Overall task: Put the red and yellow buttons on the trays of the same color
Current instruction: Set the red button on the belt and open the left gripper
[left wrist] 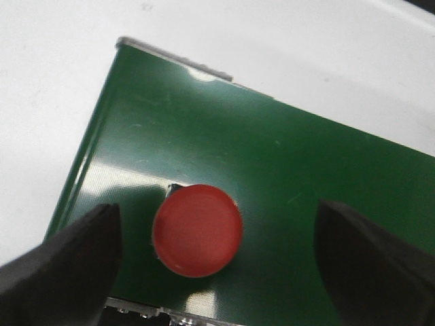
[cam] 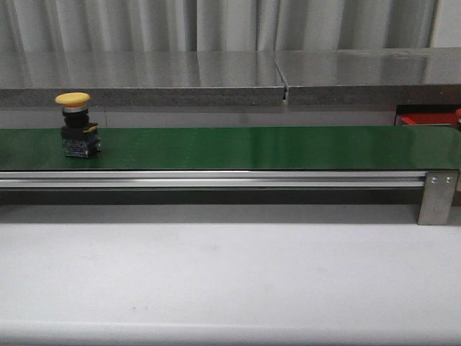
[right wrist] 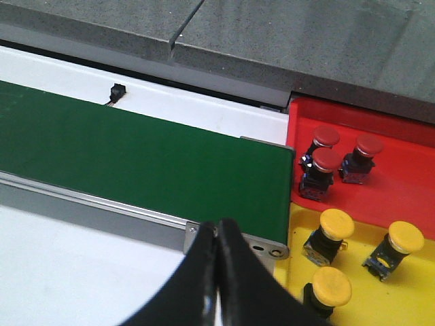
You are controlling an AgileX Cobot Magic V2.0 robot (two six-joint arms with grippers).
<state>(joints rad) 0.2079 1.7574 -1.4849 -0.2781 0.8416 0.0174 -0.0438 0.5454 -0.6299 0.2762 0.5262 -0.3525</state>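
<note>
A yellow button (cam: 78,126) with a black body stands upright on the green belt (cam: 252,148) at the far left in the front view. A red button (left wrist: 197,231) stands on the belt (left wrist: 285,156) near its end. My left gripper (left wrist: 219,227) is open above it, with one finger on each side and apart from it. My right gripper (right wrist: 217,234) is shut and empty, over the belt's other end. Beside it, the red tray (right wrist: 401,132) holds three red buttons (right wrist: 325,161) and the yellow tray (right wrist: 360,255) holds three yellow buttons (right wrist: 336,224). Neither gripper shows in the front view.
An aluminium rail (cam: 216,179) with an end bracket (cam: 437,196) runs along the belt's near side. A grey counter (cam: 144,76) lies behind the belt. The white table (cam: 230,281) lies in front. A small black sensor (right wrist: 117,92) sits behind the belt.
</note>
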